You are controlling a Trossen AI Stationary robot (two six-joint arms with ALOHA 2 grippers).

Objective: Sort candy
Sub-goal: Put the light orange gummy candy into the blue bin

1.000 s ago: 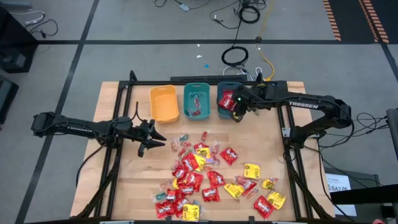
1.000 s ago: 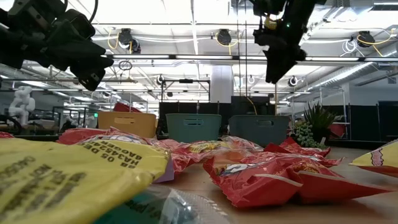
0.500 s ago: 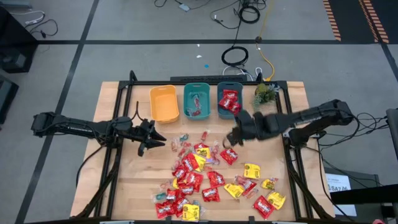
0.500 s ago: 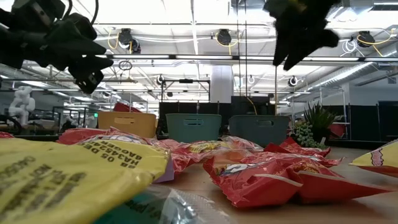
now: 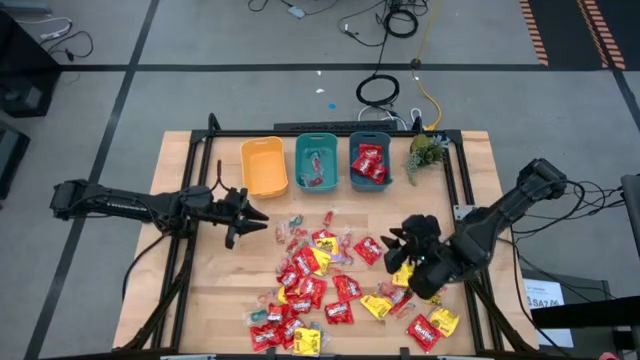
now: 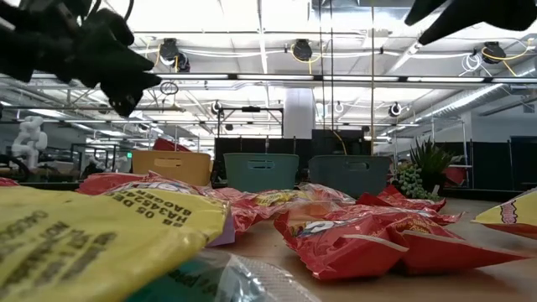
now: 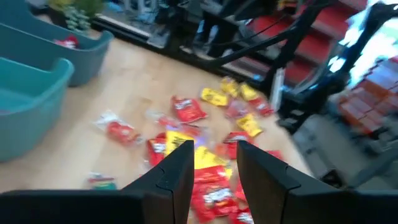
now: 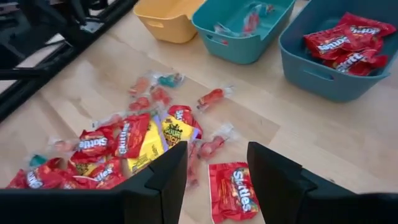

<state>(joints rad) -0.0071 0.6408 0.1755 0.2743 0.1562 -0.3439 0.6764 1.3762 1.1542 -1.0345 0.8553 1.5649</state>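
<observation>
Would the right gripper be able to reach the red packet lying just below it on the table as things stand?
Probably yes. The right gripper hangs open above the red packet, which lies flat on bare wood with nothing over it; only a small wrapped sweet lies close beside it.

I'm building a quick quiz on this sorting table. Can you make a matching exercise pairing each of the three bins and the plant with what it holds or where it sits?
Things:
1. yellow bin
2. middle teal bin
3. right blue bin
4. green plant

States:
A. holds red packets
B. empty
C. stands beside the bins near the table's right edge
D. holds a few small clear-wrapped pieces

Pairs: 1-B, 2-D, 3-A, 4-C
</observation>
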